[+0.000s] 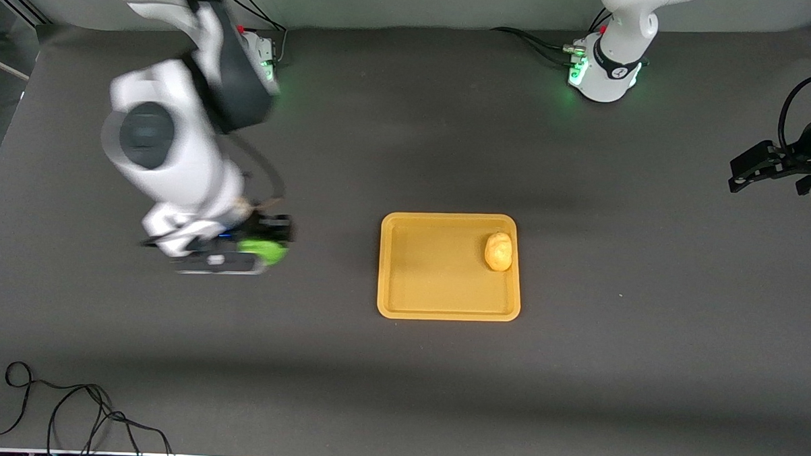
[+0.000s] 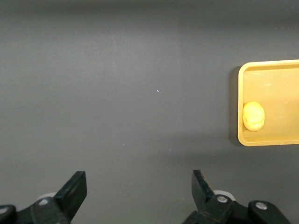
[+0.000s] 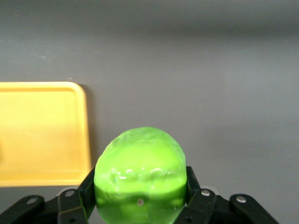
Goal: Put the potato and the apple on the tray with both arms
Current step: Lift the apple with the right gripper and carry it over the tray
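While the potato (image 1: pixel 498 251) lies on the tray (image 1: pixel 443 314) mid-table, the right gripper (image 1: pixel 270 240) clamps the apple (image 1: pixel 264 251) over bare table toward its own end; the left gripper (image 2: pixel 139 193) waits, jaws wide, at its table edge.

You have one tray (image 1: pixel 403 309); one potato (image 1: pixel 498 251); one apple (image 1: pixel 264 251); two grippers: right gripper (image 1: pixel 270 240), left gripper (image 1: pixel 751 174).

A: The front view looks down from high across the table (image 1: pixel 400 390), facing both bases.

B: Each wrist view looks down past its own fingers, the right one closer in; all three share the tray (image 1: pixel 450 267) (image 2: pixel 271 100) (image 3: pixel 42 133).
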### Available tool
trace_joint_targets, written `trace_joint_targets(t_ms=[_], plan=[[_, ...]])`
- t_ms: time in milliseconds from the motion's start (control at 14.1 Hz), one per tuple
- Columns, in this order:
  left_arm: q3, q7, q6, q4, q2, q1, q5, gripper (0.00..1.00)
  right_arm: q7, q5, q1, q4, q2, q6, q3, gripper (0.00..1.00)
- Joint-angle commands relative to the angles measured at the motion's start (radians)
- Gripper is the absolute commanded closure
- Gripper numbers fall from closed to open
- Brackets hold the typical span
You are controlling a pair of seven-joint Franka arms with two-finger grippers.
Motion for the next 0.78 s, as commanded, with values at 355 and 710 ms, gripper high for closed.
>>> trace_joint_targets(t_ms=[355,710], plan=[[-0.001,0.013,-0.006,0.022,0.007,0.0,-0.003,0.0,0.382,-0.003,0.279,0.424,0.351,0.0,-0.006,0.62],[-0.004,0.01,-0.006,0.028,0.004,-0.011,-0.002,0.0,0.383,-0.006,0.294,0.421,0.504,0.181,0.022,0.62]])
